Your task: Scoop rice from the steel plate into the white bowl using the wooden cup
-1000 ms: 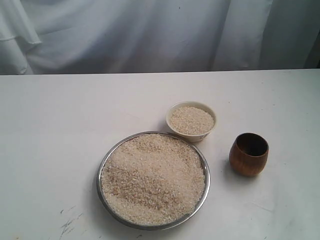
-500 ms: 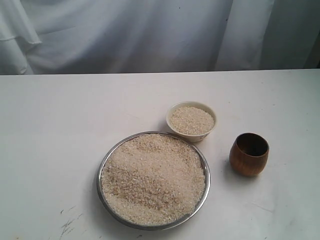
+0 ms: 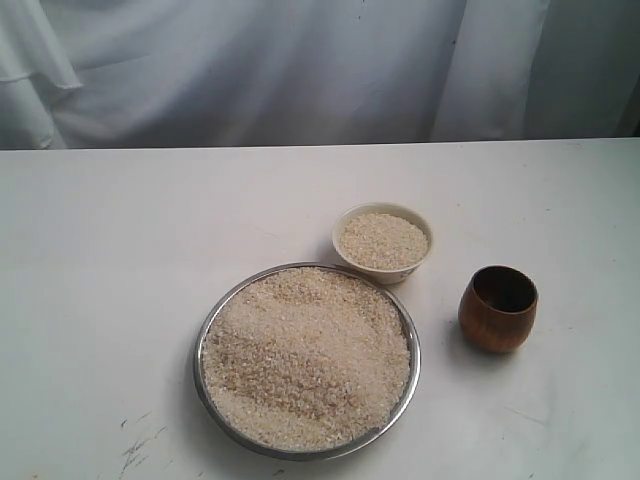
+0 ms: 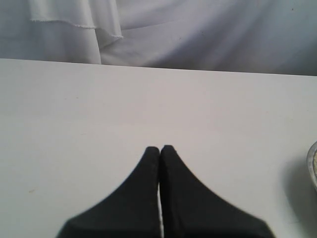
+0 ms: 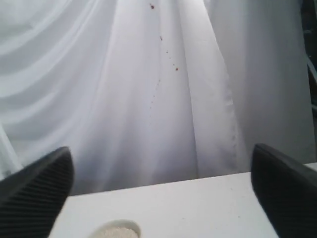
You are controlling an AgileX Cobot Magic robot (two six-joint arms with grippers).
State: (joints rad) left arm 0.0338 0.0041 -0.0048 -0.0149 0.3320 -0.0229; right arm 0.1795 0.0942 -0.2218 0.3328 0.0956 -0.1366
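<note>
The steel plate (image 3: 203, 345) lies near the table's front, heaped with rice (image 3: 305, 355). Just behind its right side stands the white bowl (image 3: 382, 241), filled with rice. The wooden cup (image 3: 498, 308) stands upright and empty to the right of the plate. No arm shows in the exterior view. In the left wrist view my left gripper (image 4: 160, 148) is shut with nothing in it, above bare table, and the plate's rim (image 4: 312, 168) shows at the frame's edge. My right gripper (image 5: 161, 163) is open wide, facing the curtain; the bowl (image 5: 116, 230) peeks in below it.
A white curtain (image 3: 300, 70) hangs behind the white table (image 3: 120, 260). Small dark scuff marks (image 3: 135, 445) lie on the table left of the plate.
</note>
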